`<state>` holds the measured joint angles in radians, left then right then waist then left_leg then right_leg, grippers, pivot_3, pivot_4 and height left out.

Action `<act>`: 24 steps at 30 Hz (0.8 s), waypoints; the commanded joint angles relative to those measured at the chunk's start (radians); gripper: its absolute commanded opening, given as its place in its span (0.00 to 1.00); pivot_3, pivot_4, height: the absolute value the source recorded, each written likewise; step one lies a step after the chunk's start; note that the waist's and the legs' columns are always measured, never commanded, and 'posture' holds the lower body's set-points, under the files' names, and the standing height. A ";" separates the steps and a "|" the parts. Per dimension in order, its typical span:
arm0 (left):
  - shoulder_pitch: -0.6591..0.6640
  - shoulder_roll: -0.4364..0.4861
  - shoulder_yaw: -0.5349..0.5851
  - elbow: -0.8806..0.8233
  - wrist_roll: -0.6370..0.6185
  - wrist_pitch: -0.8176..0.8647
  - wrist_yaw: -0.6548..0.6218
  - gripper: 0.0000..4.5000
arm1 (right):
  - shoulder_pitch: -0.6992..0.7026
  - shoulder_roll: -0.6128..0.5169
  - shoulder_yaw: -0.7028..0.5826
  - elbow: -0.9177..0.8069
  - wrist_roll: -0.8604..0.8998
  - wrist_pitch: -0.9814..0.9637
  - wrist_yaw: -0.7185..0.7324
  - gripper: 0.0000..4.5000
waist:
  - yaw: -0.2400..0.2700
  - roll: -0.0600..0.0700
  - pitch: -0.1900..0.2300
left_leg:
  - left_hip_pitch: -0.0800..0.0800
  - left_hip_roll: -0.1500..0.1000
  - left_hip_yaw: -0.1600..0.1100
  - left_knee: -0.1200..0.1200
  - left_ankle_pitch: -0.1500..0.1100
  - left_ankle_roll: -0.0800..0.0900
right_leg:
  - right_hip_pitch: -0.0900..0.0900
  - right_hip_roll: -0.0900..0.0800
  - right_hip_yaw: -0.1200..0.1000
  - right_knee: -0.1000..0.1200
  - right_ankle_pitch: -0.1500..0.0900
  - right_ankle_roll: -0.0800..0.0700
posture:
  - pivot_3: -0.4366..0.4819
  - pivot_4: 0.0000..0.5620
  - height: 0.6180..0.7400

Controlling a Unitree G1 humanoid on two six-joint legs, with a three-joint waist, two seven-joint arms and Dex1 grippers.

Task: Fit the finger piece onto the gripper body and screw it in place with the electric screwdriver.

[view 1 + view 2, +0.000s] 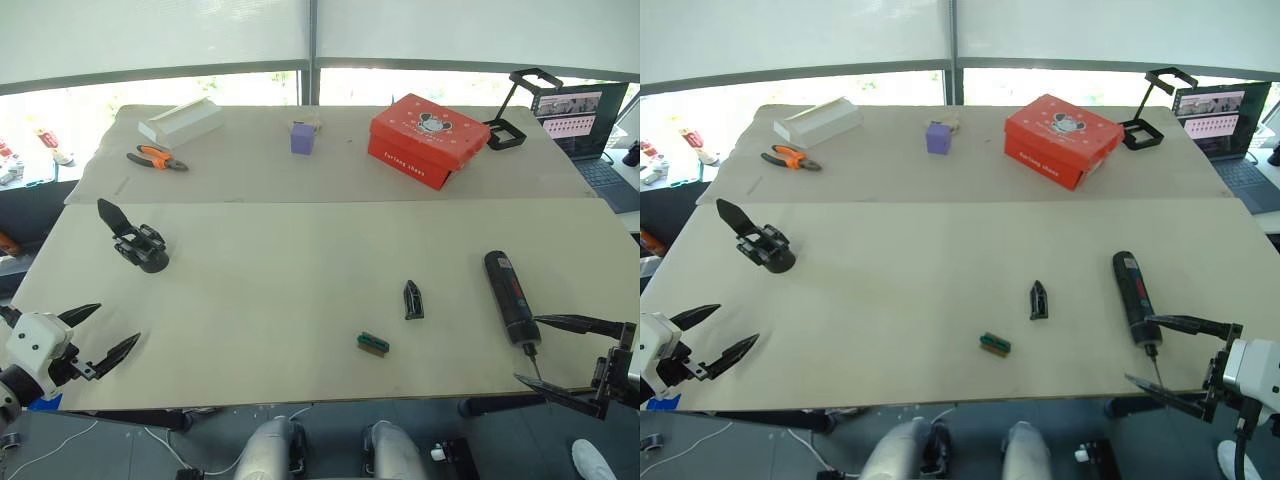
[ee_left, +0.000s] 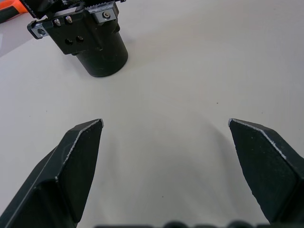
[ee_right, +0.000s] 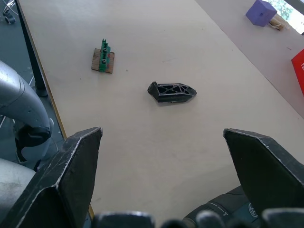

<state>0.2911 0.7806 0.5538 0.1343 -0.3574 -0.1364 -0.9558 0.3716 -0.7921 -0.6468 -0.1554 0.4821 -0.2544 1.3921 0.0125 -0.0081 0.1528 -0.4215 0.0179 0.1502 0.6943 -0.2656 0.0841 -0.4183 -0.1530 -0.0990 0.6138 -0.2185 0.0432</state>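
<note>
The finger piece (image 1: 413,300) lies small and black on the table right of centre, also in the right wrist view (image 3: 171,92). At the left of the table rests the gripper body (image 1: 139,243), chunky and black with one pointed finger sticking out; its base fills the left wrist view's corner (image 2: 90,40). The electric screwdriver (image 1: 511,295) lies at the right, bit toward the front edge. My left gripper (image 1: 92,335) hangs open at the front left, short of the gripper body. My right gripper (image 1: 562,358) stands open at the front right, just beside the screwdriver's bit, holding nothing.
A small green-and-brown block (image 1: 373,343) lies near the front edge. On the far table are a red box (image 1: 428,138), a purple cube (image 1: 303,137), orange pliers (image 1: 155,157), a white box (image 1: 180,121) and a black stand (image 1: 515,110). A laptop (image 1: 588,118) sits far right.
</note>
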 commanded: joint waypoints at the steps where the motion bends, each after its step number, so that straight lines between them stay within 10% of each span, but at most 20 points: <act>1: -0.005 -0.014 0.049 -0.029 -0.085 0.049 0.005 1.00 | -0.009 -0.001 0.018 -0.090 0.075 0.082 -0.070 1.00 | -0.001 0.000 0.000 | 0.000 0.000 0.000 0.000 0.000 0.000 | 0.000 0.000 0.000 0.000 0.000 0.000 | 0.48 0.27 1.00; 5: -0.028 -0.060 0.118 -0.056 -0.235 0.182 0.036 1.00 | -0.080 0.049 0.110 -0.306 0.267 0.244 -0.221 1.00 | -0.007 0.000 0.000 | 0.000 0.004 -0.001 0.000 0.001 -0.001 | -0.001 -0.003 0.001 0.002 0.000 -0.001 | 0.48 0.27 1.00; 24: -0.292 -0.209 -0.076 0.083 -0.012 0.155 0.331 1.00 | -0.283 0.170 0.269 -0.484 0.376 0.322 -0.429 1.00 | 0.010 -0.003 -0.002 | 0.000 -0.002 0.000 0.002 0.001 0.000 | 0.003 0.003 -0.002 0.002 0.002 0.000 | 0.48 0.27 1.00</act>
<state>0.0231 0.5570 0.4857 0.1860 -0.3886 0.0375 -0.6408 0.0971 -0.6156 -0.3756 -0.6002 0.8466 0.0631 0.9768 0.0229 -0.0113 0.1510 -0.4214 0.0164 0.1500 0.6960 -0.2641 0.0836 -0.4145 -0.1490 -0.1011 0.6163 -0.2165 0.0433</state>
